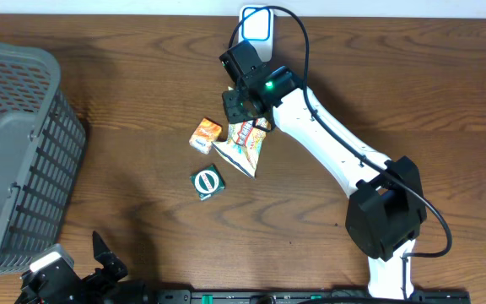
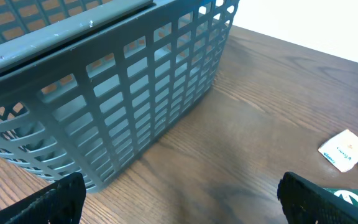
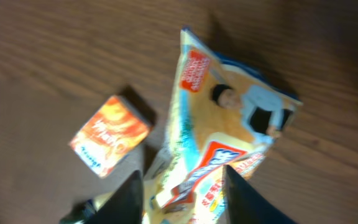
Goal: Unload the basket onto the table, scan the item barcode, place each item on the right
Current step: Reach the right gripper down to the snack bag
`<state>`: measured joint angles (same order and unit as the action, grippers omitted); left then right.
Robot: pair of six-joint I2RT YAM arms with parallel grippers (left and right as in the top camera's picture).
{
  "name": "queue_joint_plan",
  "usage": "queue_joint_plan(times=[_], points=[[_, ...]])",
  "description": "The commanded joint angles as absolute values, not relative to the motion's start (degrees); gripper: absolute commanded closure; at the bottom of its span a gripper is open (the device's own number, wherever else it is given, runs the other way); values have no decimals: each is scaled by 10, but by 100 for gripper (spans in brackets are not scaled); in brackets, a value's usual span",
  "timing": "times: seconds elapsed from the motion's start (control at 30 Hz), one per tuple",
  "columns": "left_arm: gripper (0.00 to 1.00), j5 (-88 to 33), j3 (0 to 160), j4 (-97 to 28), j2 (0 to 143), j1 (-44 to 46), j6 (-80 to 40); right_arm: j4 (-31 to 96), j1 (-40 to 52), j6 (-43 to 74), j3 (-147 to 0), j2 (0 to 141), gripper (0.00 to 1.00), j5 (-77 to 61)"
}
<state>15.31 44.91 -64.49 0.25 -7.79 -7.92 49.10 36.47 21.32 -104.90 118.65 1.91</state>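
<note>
Snack packet (image 1: 245,145) is lying mid-frame in the overhead view on the wooden table (image 1: 125,51), just beside an orange box (image 1: 207,133) and up-right of a green box (image 1: 207,182). The right gripper (image 1: 243,114) is closing above the packet's upper end. The left gripper (image 2: 179,199), at lower left near the grey basket (image 2: 135,93), is standing with fingers spread wide.

A grey slotted plastic basket (image 1: 57,160) stands at the left of the wooden table (image 1: 125,76). Mid-table, a small orange box (image 1: 206,134) lies near a green-and-white packet (image 1: 207,182).
</note>
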Motion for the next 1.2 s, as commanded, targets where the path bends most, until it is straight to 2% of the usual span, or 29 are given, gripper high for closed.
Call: queue_joint_plan(times=[0.0,0.1,0.27,0.4,0.47,0.53,0.6,0.67,0.7,0.77,0.9,0.97,1.03,1.17], points=[[2,154,450,-645,2,-80,-83,492,363,152,-1049,1198,74,69],[2,154,449,-645,2,-80,-83,494,359,86,-1049,1214,87,63],[2,154,449,-645,2,-80,-83,506,361,-19,-1049,1247,89,-19],[2,154,449,-645,2,-80,-83,509,364,-35,-1049,1289,94,-20],[2,154,449,-645,2,-80,-83,520,364,-35,-1049,1314,92,-19],[2,154,449,-645,2,-80,-83,537,364,-35,-1049,1334,82,-21],[2,154,449,-645,2,-80,-83,552,364,-35,-1049,1345,61,-22],[2,154,450,-645,2,-80,-83,561,364,-36,-1049,1346,32,-23],[2,154,450,-645,2,-80,-83,563,364,-38,-1049,1342,25,-23],[2,154,450,-645,2,-80,-83,564,364,-39,-1050,1330,1,-17],[2,154,449,-645,2,-80,-83,564,364,-39,-1050,1275,1,-2],[2,154,450,-645,2,-80,-83,554,364,-39,-1050,1233,6,-1],[2,154,449,-645,2,-80,-83,542,364,-39,-1050,1204,20,-2],[2,154,449,-645,2,-80,-83,510,365,-40,-1049,1187,59,-22]])
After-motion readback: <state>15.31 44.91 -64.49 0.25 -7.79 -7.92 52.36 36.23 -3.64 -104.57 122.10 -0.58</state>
